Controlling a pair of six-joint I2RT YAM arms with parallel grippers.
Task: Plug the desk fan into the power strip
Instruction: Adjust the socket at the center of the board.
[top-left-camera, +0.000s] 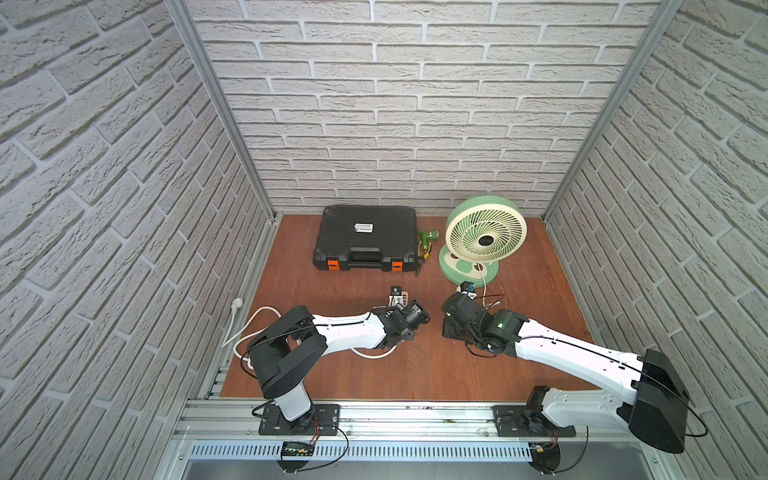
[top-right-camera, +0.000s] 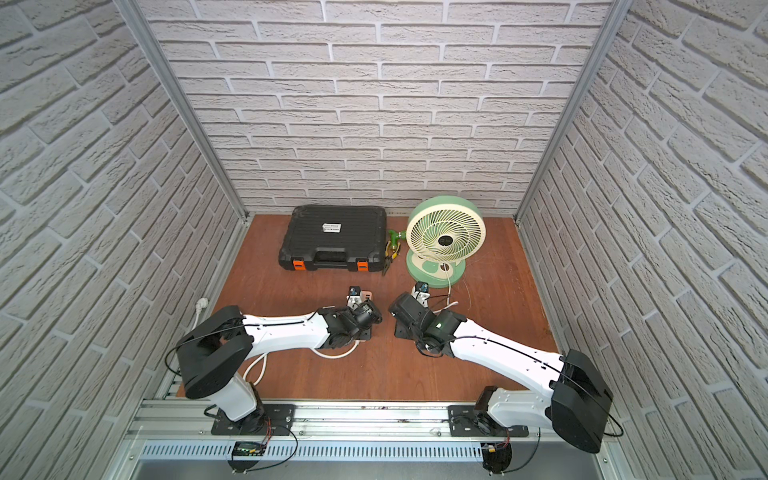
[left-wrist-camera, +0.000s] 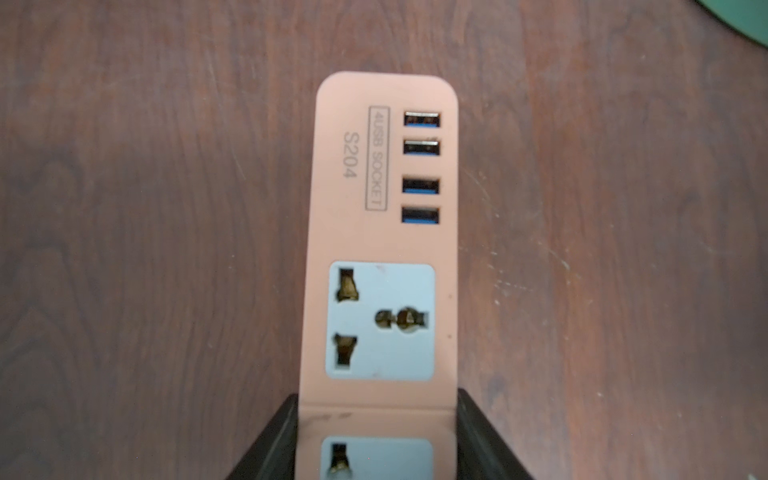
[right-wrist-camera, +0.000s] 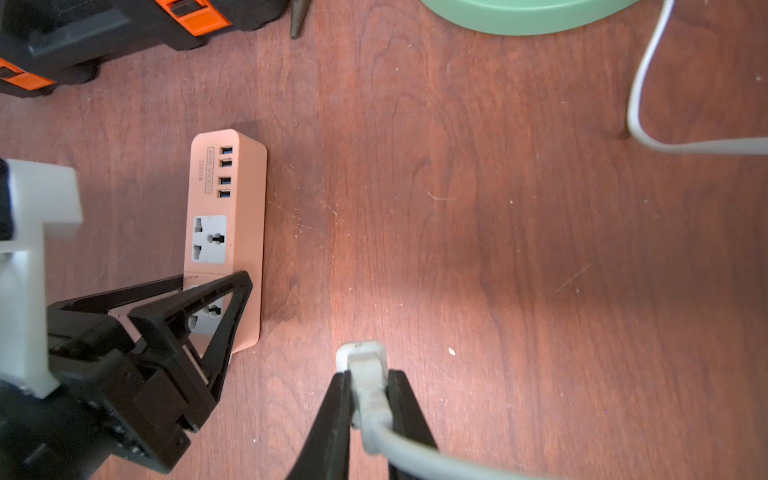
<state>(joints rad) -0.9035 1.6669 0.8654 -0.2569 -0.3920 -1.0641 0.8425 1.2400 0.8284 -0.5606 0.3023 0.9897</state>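
Observation:
The mint-green desk fan (top-left-camera: 484, 232) (top-right-camera: 444, 237) stands at the back right, and its thin white cord (right-wrist-camera: 640, 83) runs forward over the wood. My right gripper (right-wrist-camera: 365, 376) is shut on the cord's small white plug (right-wrist-camera: 360, 353), well above the wood, to the right of the power strip. The salmon power strip (left-wrist-camera: 382, 187) (right-wrist-camera: 232, 187) lies flat with its USB ports at the far end. My left gripper (left-wrist-camera: 378, 399) straddles its near half, with a jaw pressed against each long side. In both top views the wrists hide most of the power strip (top-left-camera: 405, 296).
A black toolcase (top-left-camera: 365, 237) with orange latches lies at the back, with green-handled pliers (top-left-camera: 424, 245) between it and the fan. The strip's thick white cable (top-left-camera: 249, 328) loops under the left arm to a wall plug (top-left-camera: 237, 304). Brick walls enclose three sides.

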